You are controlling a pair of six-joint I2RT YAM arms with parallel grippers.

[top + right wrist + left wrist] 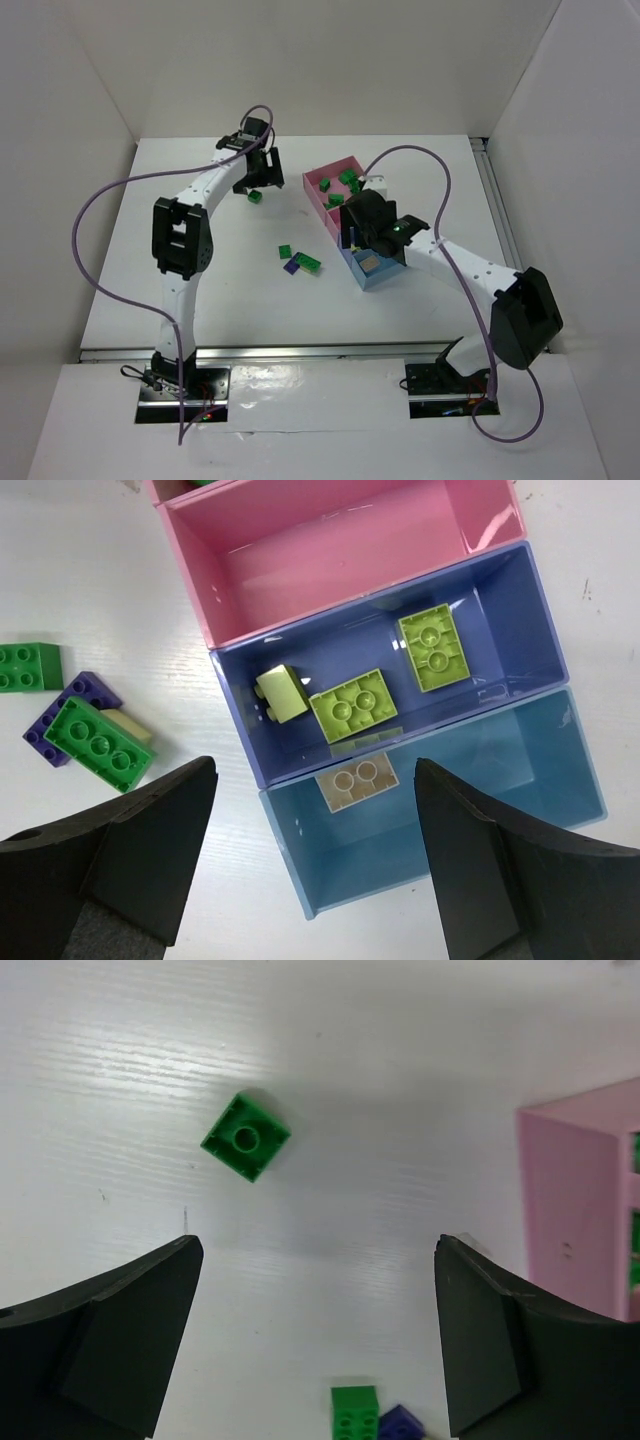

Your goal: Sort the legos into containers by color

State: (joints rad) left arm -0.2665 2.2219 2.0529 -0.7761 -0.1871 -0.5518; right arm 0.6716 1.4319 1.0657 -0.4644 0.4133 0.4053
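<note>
A dark green lego (246, 1137) lies upside down on the white table, just ahead of my left gripper (315, 1340), which is open and empty. The top view shows this lego (255, 196) right below that gripper (257, 183). My right gripper (315, 870) hangs open and empty over the light blue container (480, 810), where a cream lego (357, 781) lies. Three yellow-green legos (349, 704) are in the periwinkle container (530, 610). The pink container (330, 550) beside it shows nothing inside. Dark green legos (350, 183) fill the far pink container (322, 182).
Loose on the table left of the containers lie a green lego (28, 667), another green one (98, 743) resting on a purple one (70, 715), and a cream piece (130, 725). In the top view this cluster (300, 262) sits mid-table.
</note>
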